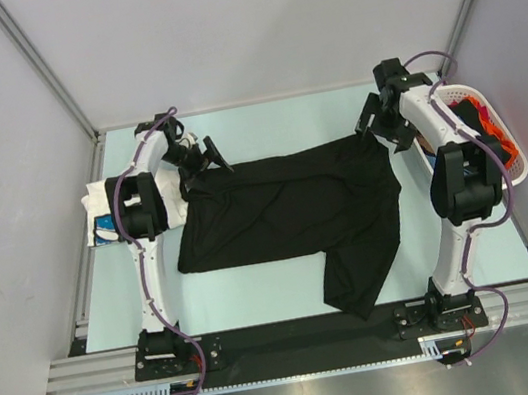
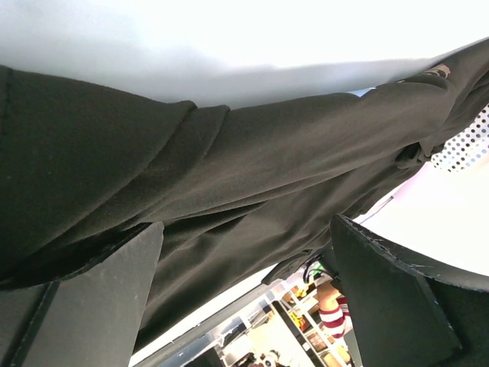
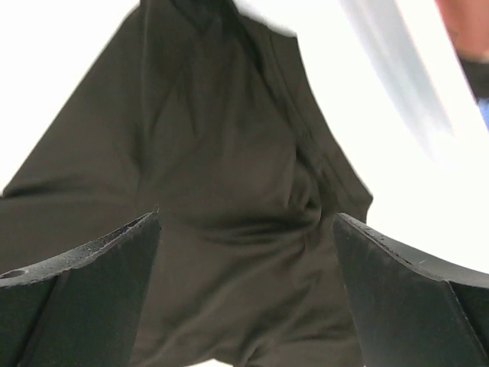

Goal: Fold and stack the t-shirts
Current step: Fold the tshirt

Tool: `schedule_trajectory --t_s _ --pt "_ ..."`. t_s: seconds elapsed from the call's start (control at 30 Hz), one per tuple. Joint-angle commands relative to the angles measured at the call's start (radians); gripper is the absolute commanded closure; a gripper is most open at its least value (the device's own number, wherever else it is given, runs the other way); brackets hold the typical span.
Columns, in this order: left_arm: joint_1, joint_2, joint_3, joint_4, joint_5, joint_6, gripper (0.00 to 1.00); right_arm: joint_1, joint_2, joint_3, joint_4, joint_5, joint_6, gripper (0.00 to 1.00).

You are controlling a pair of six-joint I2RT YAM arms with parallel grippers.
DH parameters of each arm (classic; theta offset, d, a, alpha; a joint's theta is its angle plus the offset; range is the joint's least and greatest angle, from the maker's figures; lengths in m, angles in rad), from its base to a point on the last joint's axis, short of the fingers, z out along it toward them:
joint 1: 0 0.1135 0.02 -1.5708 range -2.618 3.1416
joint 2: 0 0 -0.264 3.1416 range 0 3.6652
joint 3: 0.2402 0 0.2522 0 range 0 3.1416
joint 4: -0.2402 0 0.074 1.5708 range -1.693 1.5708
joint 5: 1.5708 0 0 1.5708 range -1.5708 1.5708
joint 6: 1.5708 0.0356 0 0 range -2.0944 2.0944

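Open room along the far strip of the pale surface (image 1: pixel 262 122) and at its near left corner; grey walls close on both sides. At the right edge, a white slotted basket (image 1: pixel 515 166) with orange cloth (image 1: pixel 487 120) inside. Against the left edge, a white t-shirt (image 1: pixel 102 219) with blue print, partly under the left arm. Across the middle, the black t-shirt (image 1: pixel 285 204), spread out, one flap reaching toward the near edge. Left hand (image 1: pixel 207 156) spread wide just over the shirt's far left corner, gripping nothing. Right hand (image 1: pixel 381 129) equally wide at the far right corner, black cloth below its fingers, nothing held.
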Motion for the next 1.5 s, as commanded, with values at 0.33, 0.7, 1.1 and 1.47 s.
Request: schedule_trajectory --t_s 0.33,0.7,1.1,1.47 --pt "0.013 -0.169 0.075 0.126 -0.155 0.006 0.0 -0.046 0.299 0.272 0.217 0.007 -0.187 0.0" --pt "0.052 -0.211 0.051 0.202 -0.157 -0.017 0.0 -0.048 0.415 0.359 0.285 -0.01 -0.244 0.0" --pt "0.111 -0.156 0.106 0.114 -0.231 -0.007 0.0 -0.049 0.536 0.44 0.239 -0.08 -0.259 0.0" --pt "0.111 -0.131 0.1 0.096 -0.222 -0.002 0.0 -0.066 0.454 0.34 0.208 -0.175 -0.222 0.0"
